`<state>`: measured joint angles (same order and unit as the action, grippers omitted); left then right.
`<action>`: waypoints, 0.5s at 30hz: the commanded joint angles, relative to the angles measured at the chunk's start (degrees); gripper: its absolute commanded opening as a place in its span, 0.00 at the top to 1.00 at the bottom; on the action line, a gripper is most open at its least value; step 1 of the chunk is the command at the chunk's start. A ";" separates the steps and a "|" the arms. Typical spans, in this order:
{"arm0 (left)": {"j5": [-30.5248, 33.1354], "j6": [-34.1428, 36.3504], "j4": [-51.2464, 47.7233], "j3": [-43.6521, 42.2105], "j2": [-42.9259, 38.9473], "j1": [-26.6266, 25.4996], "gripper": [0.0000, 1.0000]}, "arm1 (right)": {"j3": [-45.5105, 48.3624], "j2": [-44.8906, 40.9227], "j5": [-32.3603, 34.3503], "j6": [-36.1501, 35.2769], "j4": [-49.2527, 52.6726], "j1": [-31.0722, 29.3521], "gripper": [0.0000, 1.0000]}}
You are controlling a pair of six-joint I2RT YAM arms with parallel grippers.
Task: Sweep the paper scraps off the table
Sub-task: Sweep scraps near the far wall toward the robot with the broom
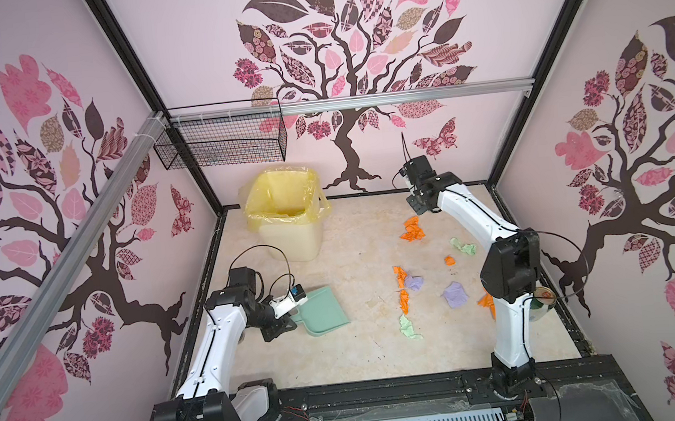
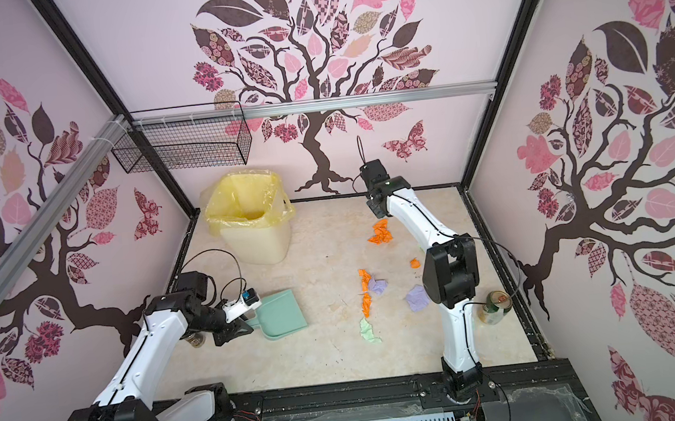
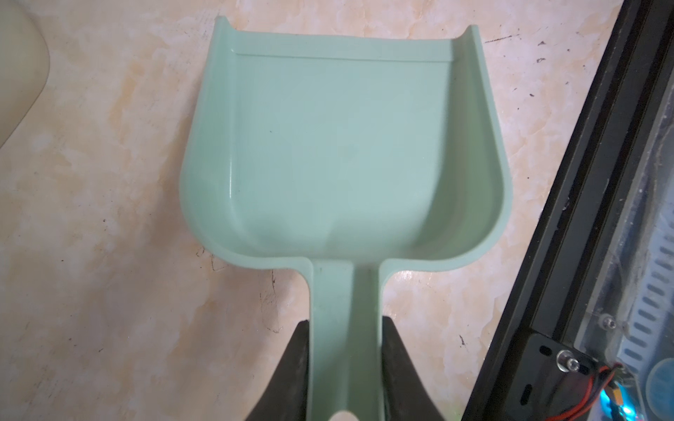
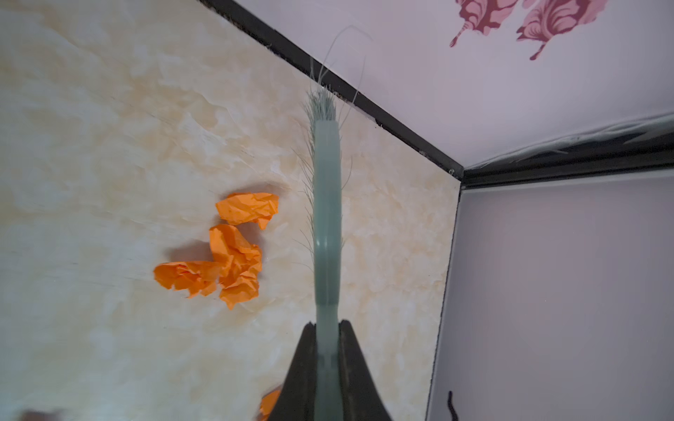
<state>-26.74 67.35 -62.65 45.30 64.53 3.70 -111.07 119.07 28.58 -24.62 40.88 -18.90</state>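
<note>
— Where do we find the paper scraps (image 1: 455, 294)?

— In both top views they lie scattered over the right half of the table (image 1: 340, 357). Lilac, orange and pale green pieces sit at middle right of the frame, and an orange cluster (image 1: 412, 230) sits higher up. One orange piece is partly hidden behind the right arm.

— And the right gripper (image 4: 327, 324)?

— In the right wrist view we see its jaws clamped on the handle of the teal brush (image 4: 327, 218). The bristles reach towards the black frame edge by the back wall. The orange cluster lies just beside the brush; no bristle touches it.

— What about the left gripper (image 3: 345, 324)?

— It is closed too, around the handle of the dustpan (image 3: 343, 145), with one finger on each side. In both top views the dustpan sits at the lower left of the table and seems to rest on the surface. Its mouth faces right, and it is well apart from the scraps.

— What else do we see on the table?

— A cream bin (image 1: 286, 220) lined with a yellow bag stands at upper left, above the dustpan. In a top view a can (image 2: 494, 306) stands near the right edge, beside the right arm.
</note>
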 commanded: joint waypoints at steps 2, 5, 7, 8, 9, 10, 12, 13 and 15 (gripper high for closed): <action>-0.44 0.55 -0.33 -0.80 0.24 -0.19 1.00 | 2.40 3.56 8.12 -15.62 -11.51 -0.78 1.00; -0.94 0.18 0.48 -1.43 0.81 -0.26 1.00 | 5.41 4.05 7.03 -17.25 -12.21 -1.51 1.00; -1.11 0.17 0.78 -1.58 1.43 -0.23 1.00 | 9.28 3.32 6.78 -19.73 -14.11 -2.66 1.00; -1.19 0.15 0.90 -1.55 1.79 -0.20 1.00 | 10.95 2.90 6.44 -20.41 -14.84 -3.21 1.00; -1.20 0.23 0.97 -1.53 1.92 -0.28 1.00 | 12.00 2.69 6.32 -20.68 -14.97 -3.79 1.00; -1.21 0.31 1.10 -1.57 2.06 -0.28 1.00 | 12.79 2.66 6.59 -20.86 -15.03 -4.38 1.00; -1.33 0.32 1.32 -1.53 2.15 -0.27 1.00 | 14.63 2.42 7.01 -21.56 -15.36 -5.65 1.00; -1.45 0.37 1.46 -1.53 1.98 -0.23 1.00 | 15.43 2.10 7.23 -21.88 -15.73 -6.39 1.00; -1.64 0.32 1.37 -1.52 1.85 -0.28 1.00 | 16.71 1.59 8.34 -22.14 -15.23 -7.82 1.00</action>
<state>-26.68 67.42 -61.91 45.19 66.65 3.68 -94.87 121.34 35.35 -44.88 26.92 -24.88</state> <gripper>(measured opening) 0.263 0.119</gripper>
